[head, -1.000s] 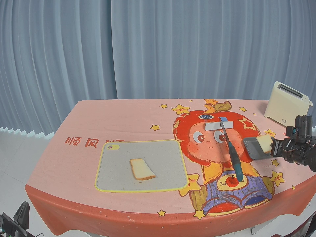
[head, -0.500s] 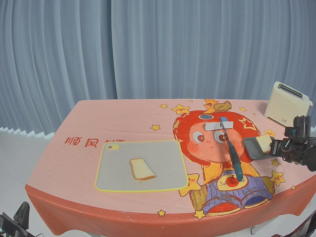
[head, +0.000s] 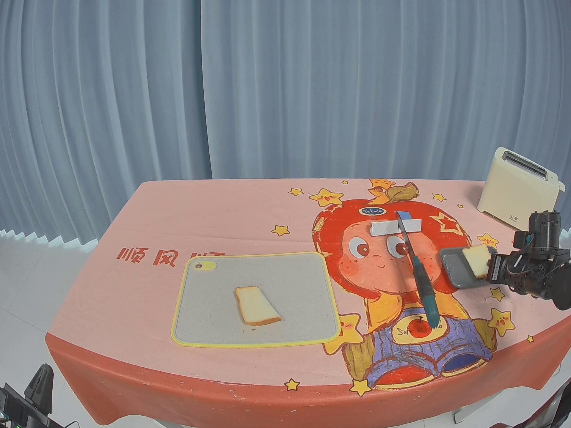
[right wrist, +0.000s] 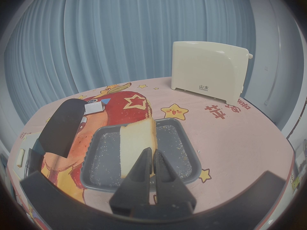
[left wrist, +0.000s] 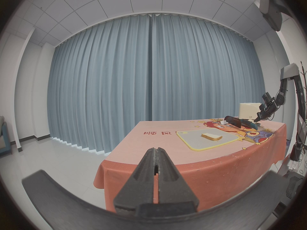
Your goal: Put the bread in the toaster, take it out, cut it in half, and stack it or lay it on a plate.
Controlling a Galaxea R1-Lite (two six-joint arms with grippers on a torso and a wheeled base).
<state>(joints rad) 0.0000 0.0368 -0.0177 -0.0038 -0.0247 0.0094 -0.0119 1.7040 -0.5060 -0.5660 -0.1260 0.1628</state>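
One bread half (head: 257, 306) lies flat on the grey cutting board (head: 208, 322). The other bread half (head: 476, 259) (right wrist: 137, 144) stands on edge over the dark grey plate (head: 455, 268) (right wrist: 102, 163), with my right gripper (head: 491, 267) (right wrist: 152, 157) shut on its lower corner. The cream toaster (head: 518, 186) (right wrist: 208, 69) stands behind the plate at the table's far right. My left gripper (left wrist: 156, 163) is shut on nothing, low and off the table's left end.
A knife (head: 423, 280) with a teal handle and black blade (right wrist: 62, 126) lies left of the plate, its tip on a white rest (head: 386, 228). The table's front edge runs close to my left gripper.
My right gripper has sunk slightly and drifted a little left, bringing the bread half lower over the plate. Nothing else has moved.
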